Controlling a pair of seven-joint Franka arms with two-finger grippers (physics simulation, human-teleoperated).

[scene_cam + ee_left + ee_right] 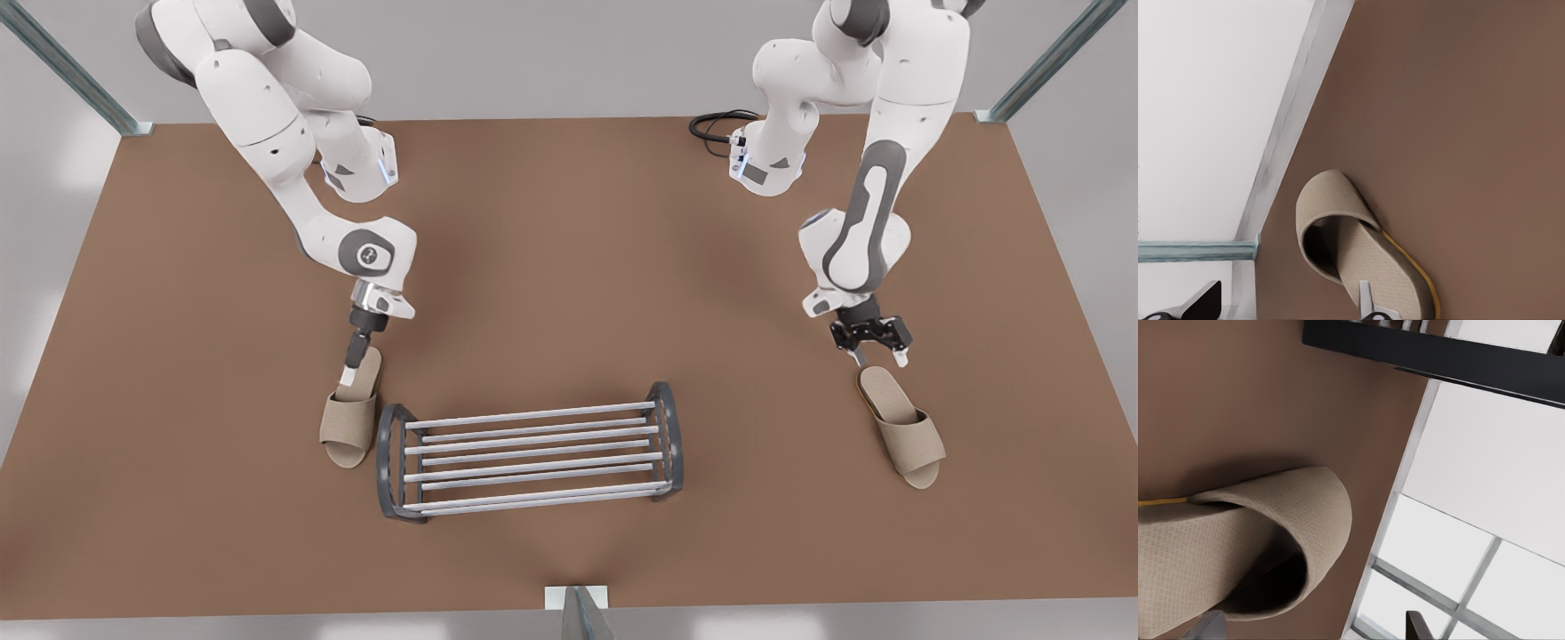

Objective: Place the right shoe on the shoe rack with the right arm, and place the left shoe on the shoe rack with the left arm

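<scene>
Here, on the brown surface [569, 267] amid pale grey walls, the shoe rack [531, 449] stands between the right shoe [348, 427], just beside it, and the left shoe [902, 427], well apart, with the right gripper [353, 373] and left gripper [876, 356] spread wide at their heels.

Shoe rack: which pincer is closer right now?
Right. The right pincer is at the heel of the slipper lying right beside the shoe rack. The left pincer hangs over the other slipper, well clear of the rack's opposite end.
</scene>
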